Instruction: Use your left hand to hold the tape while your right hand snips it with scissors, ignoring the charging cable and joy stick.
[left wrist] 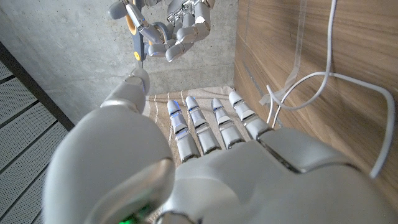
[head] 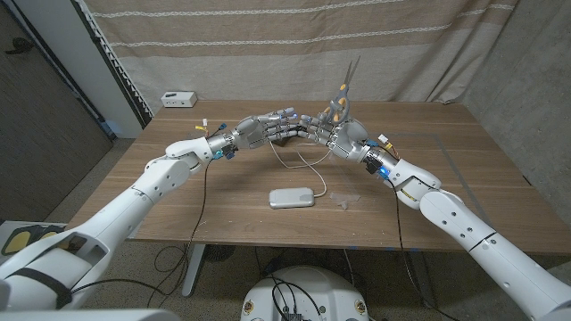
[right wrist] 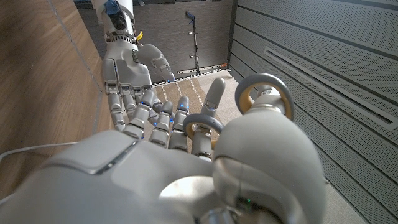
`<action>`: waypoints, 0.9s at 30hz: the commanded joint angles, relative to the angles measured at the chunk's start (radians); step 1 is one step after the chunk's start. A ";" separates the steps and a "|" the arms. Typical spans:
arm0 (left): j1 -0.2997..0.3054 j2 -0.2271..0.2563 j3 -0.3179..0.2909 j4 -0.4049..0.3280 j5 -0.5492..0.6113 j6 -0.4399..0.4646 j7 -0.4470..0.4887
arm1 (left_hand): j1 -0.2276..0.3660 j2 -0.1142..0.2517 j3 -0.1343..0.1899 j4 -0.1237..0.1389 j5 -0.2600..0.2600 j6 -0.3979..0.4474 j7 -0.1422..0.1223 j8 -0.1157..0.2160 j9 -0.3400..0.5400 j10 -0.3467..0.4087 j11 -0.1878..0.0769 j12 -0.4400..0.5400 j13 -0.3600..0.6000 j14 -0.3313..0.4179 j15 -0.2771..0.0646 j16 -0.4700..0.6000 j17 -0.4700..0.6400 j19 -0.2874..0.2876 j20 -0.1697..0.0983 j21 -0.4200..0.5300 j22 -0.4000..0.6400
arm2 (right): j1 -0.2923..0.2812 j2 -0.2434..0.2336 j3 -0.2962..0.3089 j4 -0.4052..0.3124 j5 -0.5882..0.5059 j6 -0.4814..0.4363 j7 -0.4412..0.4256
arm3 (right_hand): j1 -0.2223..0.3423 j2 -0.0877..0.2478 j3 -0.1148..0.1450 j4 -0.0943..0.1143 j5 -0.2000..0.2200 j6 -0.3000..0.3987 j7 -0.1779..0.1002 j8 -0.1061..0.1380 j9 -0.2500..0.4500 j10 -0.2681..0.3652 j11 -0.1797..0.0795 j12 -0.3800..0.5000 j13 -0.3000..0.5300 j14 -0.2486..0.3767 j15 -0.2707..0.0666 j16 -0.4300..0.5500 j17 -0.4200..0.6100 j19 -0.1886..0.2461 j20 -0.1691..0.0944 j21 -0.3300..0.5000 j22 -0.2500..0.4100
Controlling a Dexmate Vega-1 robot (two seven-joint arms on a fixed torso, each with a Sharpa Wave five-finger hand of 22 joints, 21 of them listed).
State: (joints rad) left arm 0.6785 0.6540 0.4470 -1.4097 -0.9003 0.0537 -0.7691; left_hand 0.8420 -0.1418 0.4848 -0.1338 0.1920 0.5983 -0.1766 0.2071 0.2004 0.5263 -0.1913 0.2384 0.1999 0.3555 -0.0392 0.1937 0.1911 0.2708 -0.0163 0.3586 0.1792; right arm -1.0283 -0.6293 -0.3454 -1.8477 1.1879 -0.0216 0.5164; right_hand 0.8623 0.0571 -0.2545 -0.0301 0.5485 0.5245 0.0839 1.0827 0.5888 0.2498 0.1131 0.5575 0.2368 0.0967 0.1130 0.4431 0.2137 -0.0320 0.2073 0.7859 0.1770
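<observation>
The left hand [head: 260,131] hung raised above the middle of the wooden table [head: 464,178], toward its far edge, fingers stretched out straight and slightly apart toward the right hand — in the left wrist view those fingers [left wrist: 205,127] lay side by side with nothing plainly between them, so whether they pinched any tape could not be told. The right hand [head: 337,134] met it fingertip to fingertip above the same stretch of table, and it gripped the scissors [head: 343,89]: in the right wrist view the grey, orange-lined handle loops [right wrist: 264,93] sat around its fingers, and in the head view the blades stood upward, tilted a little, closed or nearly so. On the table beneath the two hands ran the white charging cable [head: 299,160], looping from under the fingertips down to a flat white device [head: 293,198] near the middle of the near edge. Just to the right of that device lay a small clear, crumpled scrap [head: 343,200] — possibly tape, though too faint to be sure. A small white box [head: 179,99] sat on the table's far left corner.
</observation>
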 commanded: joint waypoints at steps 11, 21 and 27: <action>-0.051 0.060 0.058 -0.050 0.145 -0.034 0.024 | -0.016 -0.006 -0.010 -0.003 0.007 0.025 -0.005 0.009 -0.001 0.030 0.001 0.008 0.004 -0.024 -0.102 -0.001 -0.001 -0.008 0.001 -0.016 0.002 | -0.010 -0.014 0.018 -0.019 0.002 0.015 -0.028 | -0.001 0.015 -0.004 -0.002 -0.002 0.002 0.002 0.003 0.001 0.003 0.008 -0.006 -0.004 0.001 0.007 -0.007 -0.002 0.019 0.006 -0.005 0.003; -0.081 0.062 0.091 -0.053 0.219 -0.088 0.022 | -0.022 -0.007 -0.014 -0.003 0.007 0.025 0.000 0.007 -0.001 0.028 0.001 0.003 0.004 -0.039 -0.097 -0.004 -0.001 -0.017 0.002 -0.025 0.001 | -0.013 -0.021 0.032 -0.018 0.006 0.020 -0.028 | -0.001 0.016 -0.005 -0.003 -0.003 0.000 0.001 0.005 0.002 0.004 0.006 -0.009 -0.008 0.003 0.006 -0.010 -0.003 0.025 0.006 -0.010 0.003; -0.078 0.074 0.107 -0.084 0.276 -0.119 0.054 | -0.029 -0.013 -0.019 -0.004 0.008 0.030 0.001 0.008 -0.002 0.022 0.000 -0.002 0.004 -0.059 -0.092 -0.009 -0.001 -0.032 0.003 -0.036 0.001 | -0.016 -0.022 0.035 -0.020 0.005 0.024 -0.030 | -0.002 0.017 -0.005 -0.003 -0.003 -0.003 0.002 0.006 0.002 0.005 0.006 -0.011 -0.010 0.003 0.006 -0.012 -0.004 0.027 0.007 -0.014 0.003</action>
State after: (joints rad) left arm 0.6116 0.7148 0.5245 -1.4643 -0.7090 -0.0145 -0.7421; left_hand 0.8213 -0.1548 0.4708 -0.1363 0.1920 0.6251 -0.1784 0.2110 0.1954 0.5494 -0.1893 0.2384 0.2026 0.3043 -0.0439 0.1885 0.1912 0.2458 -0.0127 0.3264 0.1768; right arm -1.0393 -0.6470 -0.3196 -1.8650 1.1905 -0.0037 0.4898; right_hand 0.8609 0.0663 -0.2545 -0.0301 0.5466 0.5248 0.0837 1.0827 0.5883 0.2534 0.1167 0.5490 0.2275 0.0964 0.1126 0.4353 0.2090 -0.0102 0.2072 0.7736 0.1771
